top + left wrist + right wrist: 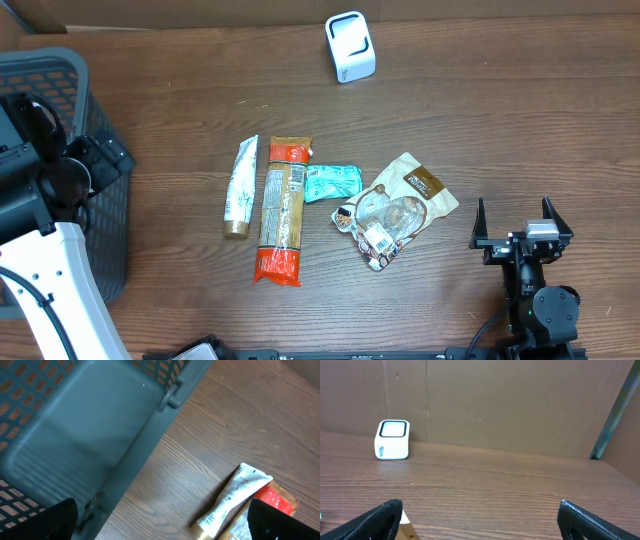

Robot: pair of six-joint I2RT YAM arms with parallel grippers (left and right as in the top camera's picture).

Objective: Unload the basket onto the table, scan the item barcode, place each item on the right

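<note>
Both claws are released and empty. The right gripper (514, 214) sits low at the near right of the table (520, 110), jaws spread wide with nothing between them. The left gripper (161, 510) hangs over the edge of the grey basket (75, 435) at the far left, jaws equally wide. As I judge it, the task has not begun. The items lie untouched in a cluster mid-table: a white tube (240, 187), a long orange-ended packet (281, 210) just beside it, then a small teal packet (332, 182), and a clear bag with a brown label (400, 208) nearest my right arm. The white scanner (350, 46) stands well apart from them at the far edge, its window turned toward my right wrist camera. Everything is left to do: choose one item, grasp it, find its barcode and present that to the scanner's window. In the left wrist view I make out what looks like a barcode on the tube's upper face.
</note>
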